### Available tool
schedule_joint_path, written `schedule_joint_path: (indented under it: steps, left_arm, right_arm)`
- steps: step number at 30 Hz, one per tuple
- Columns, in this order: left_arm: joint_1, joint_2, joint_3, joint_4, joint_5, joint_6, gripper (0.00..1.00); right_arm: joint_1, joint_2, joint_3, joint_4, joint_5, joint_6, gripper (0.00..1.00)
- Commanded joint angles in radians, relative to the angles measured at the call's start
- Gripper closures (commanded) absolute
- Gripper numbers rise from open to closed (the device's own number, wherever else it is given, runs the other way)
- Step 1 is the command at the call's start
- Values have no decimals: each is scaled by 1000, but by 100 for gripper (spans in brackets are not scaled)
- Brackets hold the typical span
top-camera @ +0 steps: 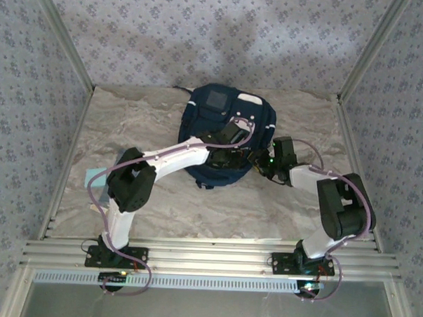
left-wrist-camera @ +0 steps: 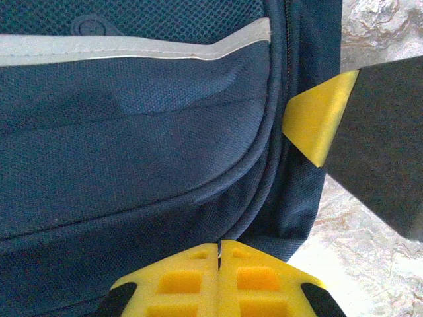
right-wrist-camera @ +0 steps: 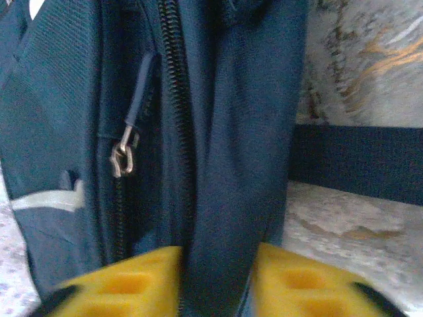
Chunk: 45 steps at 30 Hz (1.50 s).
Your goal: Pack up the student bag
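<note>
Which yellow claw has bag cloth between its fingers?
The right gripper: a fold of the bag fills the gap between its fingers. On the left gripper the fingers are pressed together, with no fold between them.

- The top external camera is looking steeply down from behind the near edge of the grey marble-patterned table top (top-camera: 160, 198), far off.
- The left wrist camera is looking past the left gripper (left-wrist-camera: 219, 261), very close to a navy-blue fabric backpack (left-wrist-camera: 132, 132).
- The right wrist camera is facing that backpack's zip side past the right gripper (right-wrist-camera: 218, 284), equally close.
- All three are sharing the backpack.
</note>
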Motion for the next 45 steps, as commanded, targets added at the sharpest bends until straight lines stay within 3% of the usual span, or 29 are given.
schedule_joint_path:
  steps: [1,4,17,24,30,33,37,40,41,45]
  left_arm:
    - [17,-56,-15,57,58,-31,100]
    - [45,-84,-44,61,55,-24,100]
    - [176,-212,-199,65,-3,27,100]
    - [204,-254,-222,68,-34,47,100]
    - [203,-297,-265,102,9,15,100]
    - [193,-323,-301,150,57,-25,100]
    - [159,-325,-310,223,106,-81,100]
    - [131,-299,-289,272,128,-115,100]
    - [125,-290,-279,290,134,-126,100]
    - [102,-259,-239,361,159,-151,100]
  right_arm:
    - [2,21,17,60,-43,27,89]
    - [-49,-5,-13,53,-40,17,100]
    - [-307,-69,32,-156,-57,-216,100]
    - [-399,16,163,-228,-30,-341,100]
    - [-383,171,388,-286,-68,-396,99]
    - [-350,230,505,-337,-80,-419,87]
    - [-325,183,541,-386,-63,-420,48]
    - [-321,81,504,-437,-39,-416,25]
    - [-320,40,493,-458,-35,-415,21]
    - [-307,-119,357,-533,-27,-382,18]
